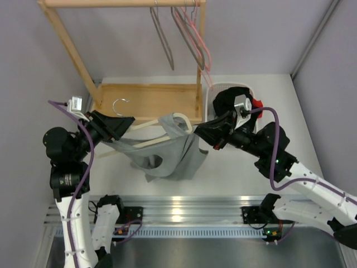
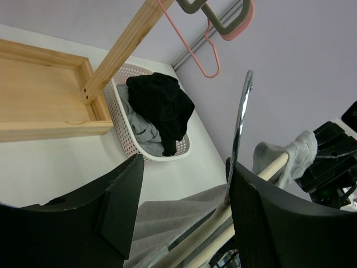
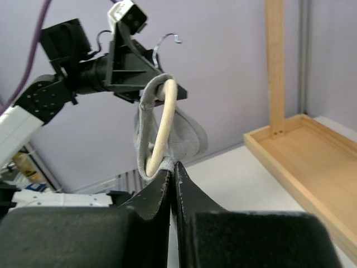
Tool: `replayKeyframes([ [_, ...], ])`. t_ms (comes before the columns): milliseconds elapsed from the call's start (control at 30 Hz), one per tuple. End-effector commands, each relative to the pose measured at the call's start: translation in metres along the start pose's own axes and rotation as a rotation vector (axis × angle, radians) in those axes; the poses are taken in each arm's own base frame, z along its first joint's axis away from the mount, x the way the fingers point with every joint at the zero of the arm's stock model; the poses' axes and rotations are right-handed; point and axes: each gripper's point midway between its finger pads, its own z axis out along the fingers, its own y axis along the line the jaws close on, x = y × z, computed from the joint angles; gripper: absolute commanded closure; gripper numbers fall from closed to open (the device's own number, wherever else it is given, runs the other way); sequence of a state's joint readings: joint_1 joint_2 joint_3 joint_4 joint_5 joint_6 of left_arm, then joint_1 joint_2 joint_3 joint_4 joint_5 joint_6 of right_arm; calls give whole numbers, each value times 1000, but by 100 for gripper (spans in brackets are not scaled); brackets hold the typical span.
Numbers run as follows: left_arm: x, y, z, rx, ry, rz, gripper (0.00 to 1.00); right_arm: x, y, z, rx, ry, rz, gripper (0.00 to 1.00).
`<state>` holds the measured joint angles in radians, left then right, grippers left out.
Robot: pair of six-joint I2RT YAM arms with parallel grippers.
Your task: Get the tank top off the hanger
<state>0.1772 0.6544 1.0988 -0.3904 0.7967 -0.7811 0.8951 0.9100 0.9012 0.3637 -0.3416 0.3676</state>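
Off the front left corner of the wooden tray (image 1: 150,100), the left gripper (image 1: 124,126) has its jaws partway apart, clamped around the neck of the wooden hanger (image 1: 149,143). Near the tray's front right corner, the right gripper (image 1: 201,133) is pinched fully together on the grey tank top (image 1: 173,157) at the hanger's tip. The hanger's long axis runs along the tray's front edge. The top drapes from its right half, on the tray's near side. The metal hook (image 1: 119,104) points back over the tray.
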Motion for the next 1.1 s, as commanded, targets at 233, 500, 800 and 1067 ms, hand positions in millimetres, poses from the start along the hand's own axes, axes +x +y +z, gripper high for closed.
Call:
replayKeyframes([
  [233, -6, -10, 0, 50, -22, 172, 100, -66, -40, -48, 258, -134, -162, 100],
  [500, -12, -1, 4, 12, -44, 187, 100, -61, -51, -73, 343, -133, -177, 100],
  [800, -35, -3, 11, -13, -82, 221, 100, -38, -54, -95, 379, -96, -158, 100],
  [1067, -25, -22, 12, 81, -12, 253, 100, -55, -76, -138, 621, -106, -255, 100],
])
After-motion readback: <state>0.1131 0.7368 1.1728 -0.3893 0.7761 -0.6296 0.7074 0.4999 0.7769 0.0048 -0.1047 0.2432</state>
